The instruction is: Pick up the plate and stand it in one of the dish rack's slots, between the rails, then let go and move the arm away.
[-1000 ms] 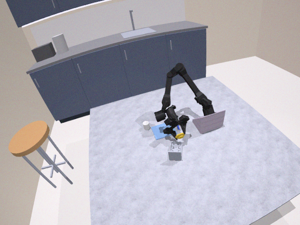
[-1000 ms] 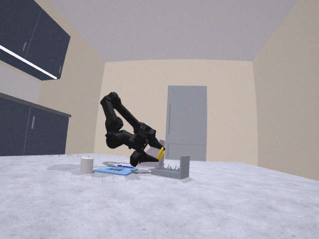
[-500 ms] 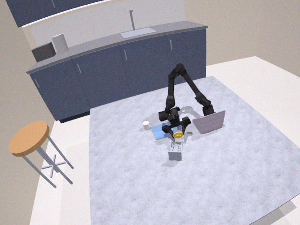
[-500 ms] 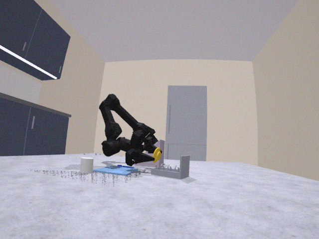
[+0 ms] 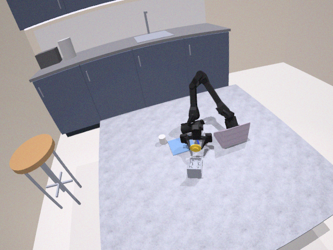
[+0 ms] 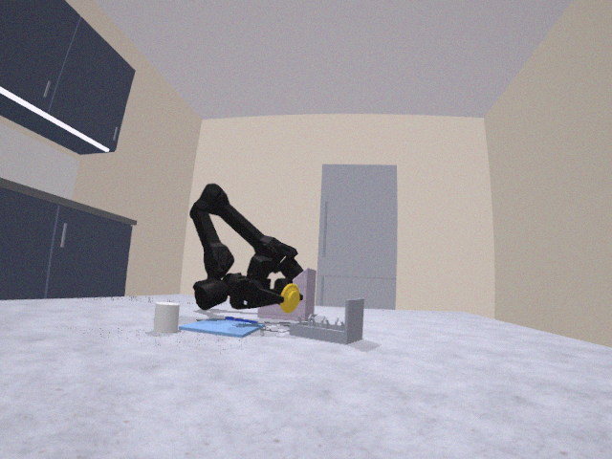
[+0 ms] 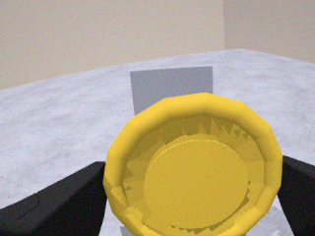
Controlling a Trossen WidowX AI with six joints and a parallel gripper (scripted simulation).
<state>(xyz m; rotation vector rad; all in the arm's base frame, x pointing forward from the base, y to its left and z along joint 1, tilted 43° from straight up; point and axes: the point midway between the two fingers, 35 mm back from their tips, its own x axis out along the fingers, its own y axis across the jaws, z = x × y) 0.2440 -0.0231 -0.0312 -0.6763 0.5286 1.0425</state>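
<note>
Plate (image 5: pixel 195 148) (image 6: pixel 290 298) (image 7: pixel 197 182), round and yellow, stands nearly upright between the two black fingers of the gripper (image 5: pixel 195 148) (image 6: pixel 290 297) (image 7: pixel 193 171), which grips it by opposite edges of its rim. It is held in the air, near the gray dish rack (image 5: pixel 194 172) (image 6: pixel 318 332) (image 7: pixel 172 88) and not in a slot. The rack (a low base with small prongs and one tall end panel) rests on the pale, mottled tabletop (image 5: pixel 215 204) (image 6: pixel 296 395) (image 7: pixel 54 118). A flat blue square (image 5: pixel 178 146) (image 6: pixel 222 327) lies near the rack, with a white cylinder (image 5: pixel 162 139) (image 6: pixel 166 316) just beside it. A pinkish panel (image 5: pixel 233 135) (image 6: pixel 307 296) stands tilted by the black arm (image 5: pixel 193 99) (image 6: pixel 242 222).
</note>
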